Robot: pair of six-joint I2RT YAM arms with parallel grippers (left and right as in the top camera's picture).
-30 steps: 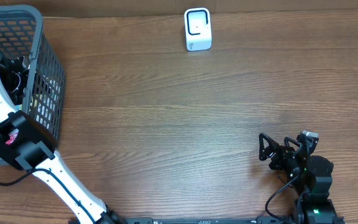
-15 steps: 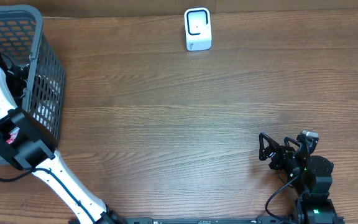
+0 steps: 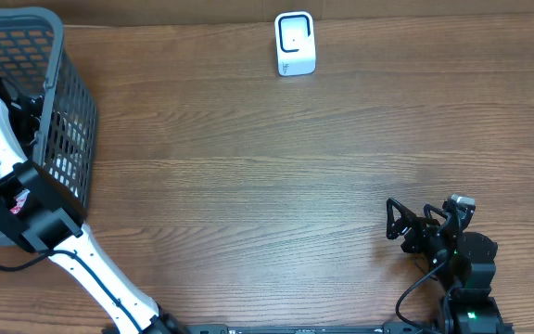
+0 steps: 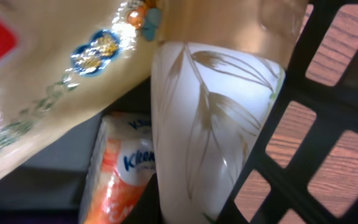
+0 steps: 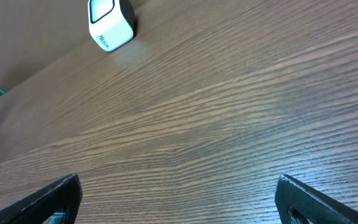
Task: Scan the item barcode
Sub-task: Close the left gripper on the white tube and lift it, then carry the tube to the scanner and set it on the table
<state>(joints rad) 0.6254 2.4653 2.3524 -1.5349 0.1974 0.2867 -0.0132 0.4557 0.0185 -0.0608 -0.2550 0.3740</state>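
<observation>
My left gripper (image 3: 23,104) reaches down inside the grey mesh basket (image 3: 66,111) at the table's left edge. In the left wrist view a white packet (image 4: 210,124) with a leaf pattern fills the middle and runs off the bottom edge where the jaws sit. The jaws are shut on it, though the fingers themselves do not show. The white barcode scanner (image 3: 295,44) stands at the far middle of the table, also visible as the scanner (image 5: 109,22) in the right wrist view. My right gripper (image 3: 399,223) rests open at the front right over bare wood.
Inside the basket, an orange and white Kleenex pack (image 4: 120,168) lies left of the leaf-patterned packet, with a shiny beige bag (image 4: 55,81) above it. The black basket wall (image 4: 328,93) stands close on that packet's right.
The left arm has shifted slightly deeper into the basket and its gripper has shut. The right arm has not moved.
</observation>
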